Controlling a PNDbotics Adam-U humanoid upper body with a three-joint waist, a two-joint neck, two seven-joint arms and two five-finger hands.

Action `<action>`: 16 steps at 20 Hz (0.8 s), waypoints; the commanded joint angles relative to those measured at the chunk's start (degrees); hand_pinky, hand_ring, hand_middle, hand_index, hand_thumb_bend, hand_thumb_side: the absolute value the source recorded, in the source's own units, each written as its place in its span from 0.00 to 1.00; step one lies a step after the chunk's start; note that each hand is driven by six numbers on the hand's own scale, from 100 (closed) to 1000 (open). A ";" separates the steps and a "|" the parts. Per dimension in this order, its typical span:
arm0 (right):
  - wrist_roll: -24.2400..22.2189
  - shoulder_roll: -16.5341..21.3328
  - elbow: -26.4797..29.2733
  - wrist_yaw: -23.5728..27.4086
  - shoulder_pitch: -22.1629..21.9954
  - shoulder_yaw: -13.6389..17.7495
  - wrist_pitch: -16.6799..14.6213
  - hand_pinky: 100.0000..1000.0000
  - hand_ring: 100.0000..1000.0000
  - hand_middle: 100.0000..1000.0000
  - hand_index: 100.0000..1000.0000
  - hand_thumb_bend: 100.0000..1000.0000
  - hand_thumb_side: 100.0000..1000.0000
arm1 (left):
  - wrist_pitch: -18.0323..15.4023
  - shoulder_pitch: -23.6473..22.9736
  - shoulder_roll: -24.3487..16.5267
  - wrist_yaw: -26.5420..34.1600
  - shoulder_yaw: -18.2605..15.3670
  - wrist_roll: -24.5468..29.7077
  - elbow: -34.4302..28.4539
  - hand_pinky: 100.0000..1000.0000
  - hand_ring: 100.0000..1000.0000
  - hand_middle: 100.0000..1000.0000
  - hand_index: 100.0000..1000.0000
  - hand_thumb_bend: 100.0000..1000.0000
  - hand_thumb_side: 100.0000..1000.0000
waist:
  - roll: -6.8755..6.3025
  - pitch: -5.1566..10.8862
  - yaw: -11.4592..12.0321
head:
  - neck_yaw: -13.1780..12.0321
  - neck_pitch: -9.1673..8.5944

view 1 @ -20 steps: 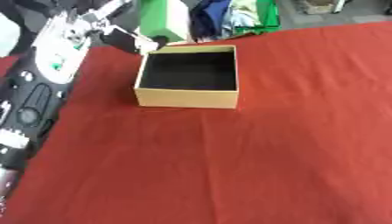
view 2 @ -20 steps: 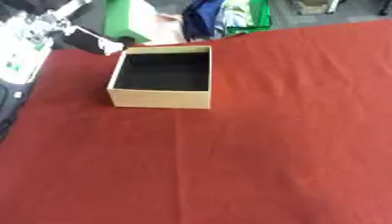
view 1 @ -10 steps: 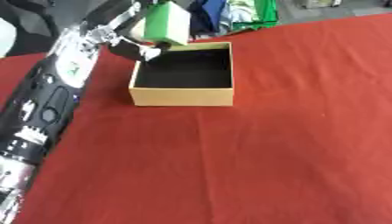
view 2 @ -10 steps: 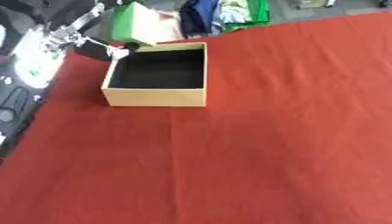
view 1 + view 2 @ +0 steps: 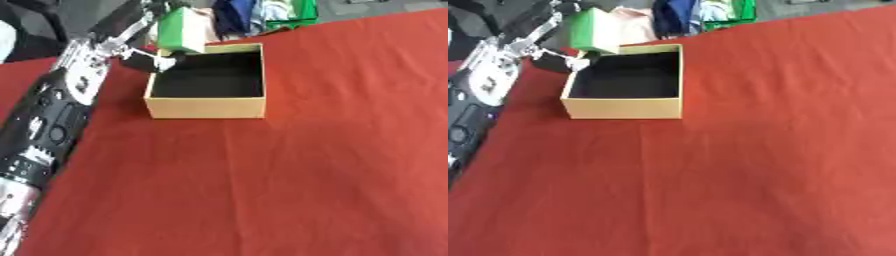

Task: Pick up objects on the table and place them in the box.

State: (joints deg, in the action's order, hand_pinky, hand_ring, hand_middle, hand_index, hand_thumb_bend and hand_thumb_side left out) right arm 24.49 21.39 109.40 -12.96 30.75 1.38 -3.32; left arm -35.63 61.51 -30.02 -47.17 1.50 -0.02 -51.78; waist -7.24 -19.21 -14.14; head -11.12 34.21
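The robot's left hand (image 5: pixel 131 42) is up at the far left of the table, its fingers and thumb closed round a small green box (image 5: pixel 182 30) with a white side. It holds the block tilted in the air, just above the far left corner of the open cardboard box (image 5: pixel 206 106), the thumb pointing in towards that corner. The black and silver forearm runs down the left edge of the view.

The cardboard box is rectangular and shallow, with pale tan walls and a dark, matte inside. Nothing that I can make out lies in it. It sits flat on a red tablecloth (image 5: pixel 306 170) that looks soft, with faint creases.

Beyond the far edge of the table is a jumble of blue, white and green things (image 5: pixel 706 12), too blurred to name.
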 commanded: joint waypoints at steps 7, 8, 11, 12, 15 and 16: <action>-0.32 0.38 1.24 0.93 1.04 -0.19 -0.02 0.61 0.59 0.61 0.79 0.00 0.38 | 2.65 1.67 -0.94 -5.88 -1.58 -7.30 2.79 0.77 0.82 0.80 0.96 0.37 0.00 | -0.45 -0.02 -0.94 | -1.26 -0.72; -0.42 0.22 1.28 0.98 1.21 -0.28 -0.04 0.61 0.59 0.61 0.79 0.00 0.38 | 2.84 1.76 -1.00 -6.59 -1.79 -8.26 3.32 0.78 0.83 0.80 0.96 0.38 0.01 | -0.44 -0.09 -1.25 | -1.49 -0.92; -0.60 0.03 1.29 1.14 1.45 -0.41 -0.02 0.61 0.59 0.61 0.79 0.00 0.38 | 3.00 1.94 -1.19 -8.66 -2.17 -10.47 4.75 0.79 0.84 0.83 0.98 0.40 0.08 | -0.54 -0.30 -1.91 | -2.01 -1.39; -0.56 0.07 1.27 1.22 1.41 -0.38 0.01 0.61 0.59 0.61 0.79 0.00 0.38 | 2.80 1.93 -1.17 -9.05 -2.19 -11.00 4.94 0.80 0.85 0.84 1.00 0.43 0.10 | -0.59 -0.35 -1.95 | -2.08 -1.49; -0.51 0.20 1.23 1.48 1.16 -0.40 0.06 0.61 0.59 0.61 0.79 0.00 0.38 | 2.05 1.88 -1.25 -8.89 -2.34 -12.54 4.48 0.81 0.86 0.86 1.00 0.45 0.15 | -0.78 -0.46 -1.68 | -1.92 -1.57; -0.51 0.24 1.22 1.56 1.09 -0.42 0.07 0.60 0.59 0.61 0.79 0.00 0.38 | 1.94 1.87 -1.37 -8.52 -2.36 -12.86 4.29 0.81 0.86 0.86 1.00 0.44 0.15 | -0.81 -0.47 -1.59 | -1.80 -1.60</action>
State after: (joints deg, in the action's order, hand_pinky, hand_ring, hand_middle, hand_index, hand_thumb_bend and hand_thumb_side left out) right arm 24.09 20.87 109.40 -11.78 31.25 0.98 -3.19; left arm -33.48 62.00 -29.75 -55.87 0.02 -12.06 -46.62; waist -7.61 -19.82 -15.77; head -12.90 33.14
